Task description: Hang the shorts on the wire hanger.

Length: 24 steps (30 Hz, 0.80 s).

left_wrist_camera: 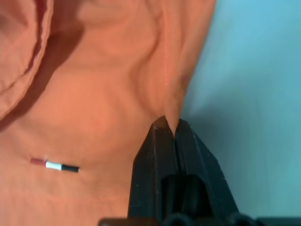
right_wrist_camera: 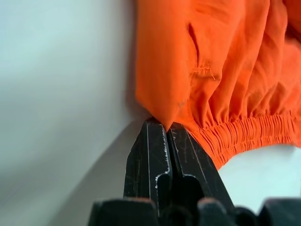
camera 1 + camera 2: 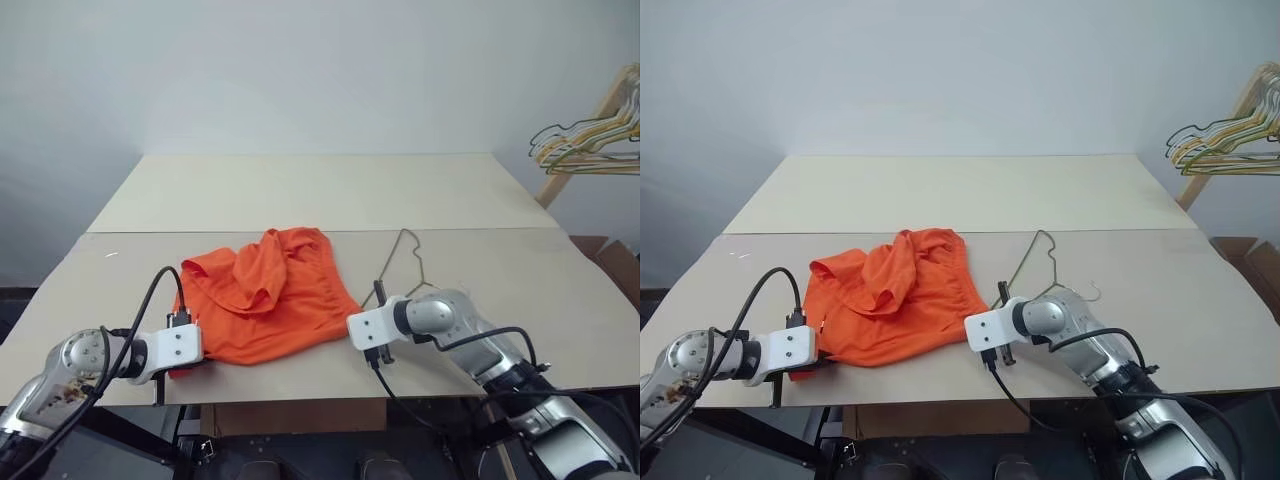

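Left wrist view: the left gripper [image 1: 171, 126] had its two black fingers [image 1: 153, 155] pressed together on a pinched fold at the edge of the shorts [image 1: 94, 94], the orange cloth rising in a ridge from the fingertips. A small red, white and black marking lay on the fabric beside them. Right wrist view: the right gripper [image 2: 167, 126] likewise had its fingers [image 2: 146, 155] closed, nipping a corner of the shorts [image 2: 211, 61] just beside the gathered elastic waistband [image 2: 244, 134], with pale worktop showing on either side of the cloth.

Left eye view: the left gripper [image 3: 186, 368] met the shorts at their near left edge, and the right gripper [image 3: 362, 322] met them at their near right edge. The shorts [image 3: 262, 295] lay crumpled on the beige worktop [image 3: 300, 190], near its front edge and between the two arms, one part folded over the rest. The wire hanger [image 3: 404, 262] lay flat on the worktop just to the right of the shorts, partly behind the right arm, its thin dark frame running away from the robot. At the far right, well apart from the worktop things, a bunch of pale yellow-green and gold hangers [image 3: 590, 142] hung from a slanted wooden rack [image 3: 580, 140].
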Available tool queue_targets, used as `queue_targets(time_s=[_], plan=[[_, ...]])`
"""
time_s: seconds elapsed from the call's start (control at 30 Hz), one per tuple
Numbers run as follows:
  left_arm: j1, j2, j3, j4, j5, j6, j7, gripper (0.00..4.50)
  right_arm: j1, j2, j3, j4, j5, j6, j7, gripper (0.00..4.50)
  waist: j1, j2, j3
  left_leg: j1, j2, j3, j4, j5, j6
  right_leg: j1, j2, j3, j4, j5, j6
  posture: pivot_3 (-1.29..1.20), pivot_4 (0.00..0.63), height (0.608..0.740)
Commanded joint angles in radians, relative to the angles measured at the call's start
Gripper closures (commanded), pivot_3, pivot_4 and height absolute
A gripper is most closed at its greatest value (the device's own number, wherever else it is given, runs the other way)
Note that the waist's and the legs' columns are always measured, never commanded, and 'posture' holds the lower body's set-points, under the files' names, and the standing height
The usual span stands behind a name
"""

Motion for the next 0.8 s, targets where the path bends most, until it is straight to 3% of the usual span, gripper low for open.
queue_targets(time_s=[0.03,0.2,0.37,0.5,0.63,0.7,0.8], plan=[[0.062,0.059,0.053,-0.042,0.013,0.006,-0.009,4.49,0.031,-0.05,-0.036,-0.164,0.073,0.09,0.093,4.5,-0.003,0.0,0.0,0.0,0.0,0.0,0.0,0.0,0.0,0.0,0.0,0.0,0.0,0.0,0.0,0.06,0.0,0.74],[0.087,0.105,0.092,-0.128,-0.052,0.018,-0.07,4.49,0.039,-0.084,-0.054,-0.235,0.175,0.207,0.175,4.5,0.004,0.0,0.0,0.0,0.001,0.001,0.0,0.0,0.0,0.0,0.0,0.0,0.0,0.0,0.0,0.08,0.0,0.74],[-0.177,-0.015,0.061,-0.009,-0.031,-0.021,0.044,4.49,-0.113,-0.005,-0.109,-0.094,0.215,0.305,0.089,4.5,0.031,-0.002,0.002,0.0,0.001,0.0,0.002,0.001,-0.001,0.001,0.0,-0.002,0.0,-0.001,0.002,0.07,0.0,0.74],[-0.581,-0.174,0.047,0.234,0.152,-0.039,0.388,4.49,-0.428,0.184,-0.242,0.219,0.165,0.352,-0.292,4.5,0.034,-0.004,0.003,-0.001,0.0,-0.002,0.003,0.003,-0.003,0.0,0.001,-0.003,0.001,0.004,-0.001,0.05,0.0,0.74],[-0.883,-0.233,0.074,0.43,0.35,-0.126,0.836,4.49,-0.66,0.259,-0.348,0.492,0.063,0.123,-0.834,4.5,0.029,-0.009,0.001,-0.019,-0.002,-0.008,0.002,0.01,-0.014,-0.018,0.0,-0.007,0.003,0.009,-0.003,0.03,0.0,0.74],[-0.903,-0.221,0.118,0.4,0.332,-0.14,0.877,4.49,-0.682,0.272,-0.386,0.509,0.072,0.068,-0.935,4.5,0.022,-0.011,-0.003,-0.03,-0.003,-0.008,0.0,0.016,-0.026,-0.035,-0.006,-0.014,0.015,0.01,-0.003,0.02,0.0,0.74],[-0.814,-0.179,0.19,0.277,0.204,-0.141,0.755,4.49,-0.62,0.26,-0.377,0.445,0.093,0.029,-0.904,4.5,-0.003,-0.011,-0.006,-0.031,-0.003,-0.008,-0.004,0.012,-0.029,-0.037,-0.007,-0.017,0.016,0.01,-0.003,0.02,0.0,0.74]])
